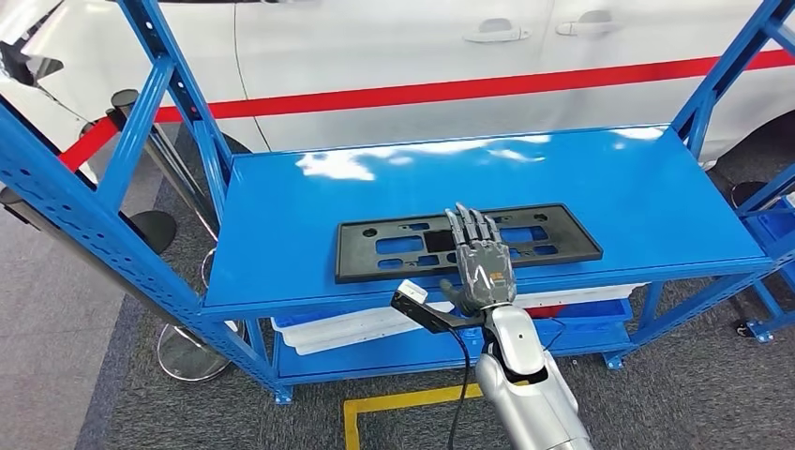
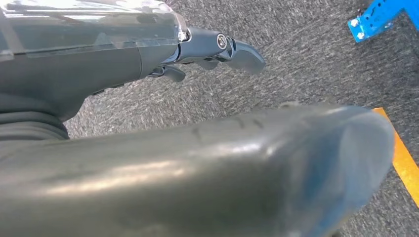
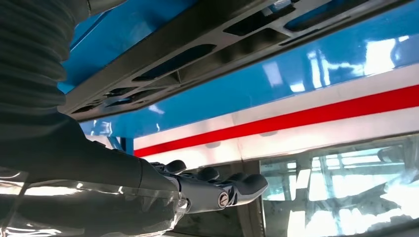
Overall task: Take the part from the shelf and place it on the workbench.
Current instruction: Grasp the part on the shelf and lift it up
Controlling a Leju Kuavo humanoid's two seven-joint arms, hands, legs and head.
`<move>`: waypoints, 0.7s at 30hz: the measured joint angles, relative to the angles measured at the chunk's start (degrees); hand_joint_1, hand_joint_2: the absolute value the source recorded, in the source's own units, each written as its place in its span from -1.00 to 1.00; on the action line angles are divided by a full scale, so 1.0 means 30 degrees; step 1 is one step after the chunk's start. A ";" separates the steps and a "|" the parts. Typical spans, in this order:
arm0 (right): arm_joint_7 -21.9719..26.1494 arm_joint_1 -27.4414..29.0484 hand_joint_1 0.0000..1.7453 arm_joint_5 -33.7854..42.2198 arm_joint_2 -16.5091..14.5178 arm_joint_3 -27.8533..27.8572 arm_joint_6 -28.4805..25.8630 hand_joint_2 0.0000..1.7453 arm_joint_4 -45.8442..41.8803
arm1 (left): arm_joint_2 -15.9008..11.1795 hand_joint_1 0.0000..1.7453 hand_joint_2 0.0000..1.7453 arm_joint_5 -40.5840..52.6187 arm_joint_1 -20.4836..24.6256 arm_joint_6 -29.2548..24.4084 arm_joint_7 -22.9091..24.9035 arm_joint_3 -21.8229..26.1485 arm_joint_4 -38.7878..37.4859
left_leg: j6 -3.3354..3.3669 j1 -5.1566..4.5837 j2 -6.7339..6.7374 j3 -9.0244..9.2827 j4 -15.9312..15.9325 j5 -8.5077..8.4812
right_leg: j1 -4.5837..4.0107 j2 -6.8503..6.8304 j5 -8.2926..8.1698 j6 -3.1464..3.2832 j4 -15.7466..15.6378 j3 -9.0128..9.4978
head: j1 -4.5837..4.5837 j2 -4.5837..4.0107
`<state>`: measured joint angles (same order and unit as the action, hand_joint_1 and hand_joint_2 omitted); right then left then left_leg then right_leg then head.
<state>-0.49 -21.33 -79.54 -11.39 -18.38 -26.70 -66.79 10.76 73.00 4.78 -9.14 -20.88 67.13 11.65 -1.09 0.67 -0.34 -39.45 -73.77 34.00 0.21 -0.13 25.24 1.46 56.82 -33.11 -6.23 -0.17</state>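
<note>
A flat black rectangular part [image 1: 562, 239] with several cut-outs lies along the front of the blue shelf top [image 1: 609, 178]. My right hand [image 1: 482, 262] reaches over the shelf's front edge, held flat with its fingers stretched out across the middle of the part, gripping nothing. The right wrist view has the part [image 3: 197, 34] on the blue shelf [image 3: 321, 64], with the right hand [image 3: 207, 190] apart from it and its fingers straight. In the left wrist view my left hand [image 2: 99, 59] hangs over grey carpet, holding nothing, fingers loosely extended.
A white car behind a red barrier belt stands right behind the shelf. Blue uprights [image 1: 141, 122] frame both ends. White bins [image 1: 356, 328] sit on the lower shelf. A yellow floor line [image 1: 403, 401] and a round stand base [image 1: 192, 352] lie near the shelf's feet.
</note>
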 joint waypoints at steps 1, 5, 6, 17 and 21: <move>-0.0007 -0.0012 -1.00 -0.0002 -0.0009 0.0000 0.0018 1.00 0.0080 | -0.0002 -1.00 -1.00 0.0000 -0.0036 0.0000 0.0013 0.0005 0.0000 | -0.0031 0.0010 0.0002 -0.0107 0.0100 -0.0413 | -0.0003 0.0016 0.0107 -0.0015 0.0051 0.0100 | 0.0000 0.0000; -0.0133 -0.0265 -1.00 -0.0235 -0.0089 -0.0002 0.0286 1.00 0.0282 | 0.0000 -1.00 -1.00 0.0007 -0.0034 0.0009 -0.0080 0.0018 0.0000 | 0.0112 0.0021 0.0049 0.1352 0.4169 -0.2913 | -0.0063 0.0099 0.0626 -0.0286 0.0455 0.0322 | -0.0002 0.0000; -0.0184 -0.0336 -1.00 -0.0355 -0.0098 -0.0002 0.0390 1.00 0.0320 | 0.0002 -1.00 -1.00 0.0007 -0.0021 0.0015 -0.0129 0.0022 0.0000 | 0.0221 -0.0005 0.0041 0.1512 0.4604 -0.2965 | -0.0088 0.0104 0.0690 -0.0382 0.0528 0.0286 | 0.0000 0.0000; -0.0745 -0.0728 -0.53 -0.1641 -0.0118 -0.0014 0.1570 1.00 0.0770 | 0.0073 -1.00 -1.00 -0.0073 -0.0008 0.0024 -0.0215 0.0053 0.0000 | 0.0913 0.0055 -0.0060 0.1831 0.4973 -0.2771 | 0.0148 0.0065 0.1916 -0.1046 0.5113 -0.2473 | 0.0000 0.0000; -0.1033 -0.1121 1.00 -0.1861 -0.0159 -0.0049 0.1943 1.00 0.1021 | 0.0129 -1.00 -1.00 -0.0071 0.0015 0.0009 -0.0282 0.0056 0.0000 | 0.0660 -0.0009 -0.0113 0.1971 0.4973 -0.2633 | 0.0015 0.0087 -0.0046 -0.0715 0.0838 -0.0640 | 0.0000 0.0000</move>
<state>-3.58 -24.69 -85.12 -11.87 -18.52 -20.87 -63.73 11.15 72.79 4.82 -9.11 -21.73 67.30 11.65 0.89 0.65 -0.68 -33.53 -58.85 26.10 0.26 0.13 25.11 -0.69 59.34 -35.03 -6.23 -0.17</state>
